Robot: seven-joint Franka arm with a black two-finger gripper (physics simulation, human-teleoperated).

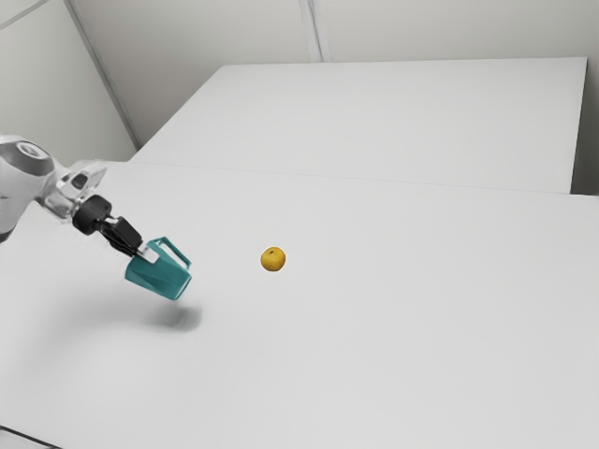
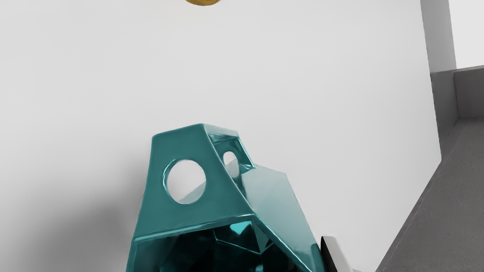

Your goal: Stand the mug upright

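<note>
Holding the mug [image 1: 161,277] clear of the table [image 1: 393,318], our gripper [image 1: 148,253] appears closed on its walls, fingers [image 2: 335,253] parted by its width. The mug sits at the fingertips, long axis tilted: mouth [image 2: 223,249] up toward our wrist, base [image 1: 182,287] down toward the exterior view's right. Standing it up, we judge, turns on bringing that base squarely beneath the mouth. The second finger's contact is hidden from us, and the wrist view's bottom edge cuts off part of the mouth.
</note>
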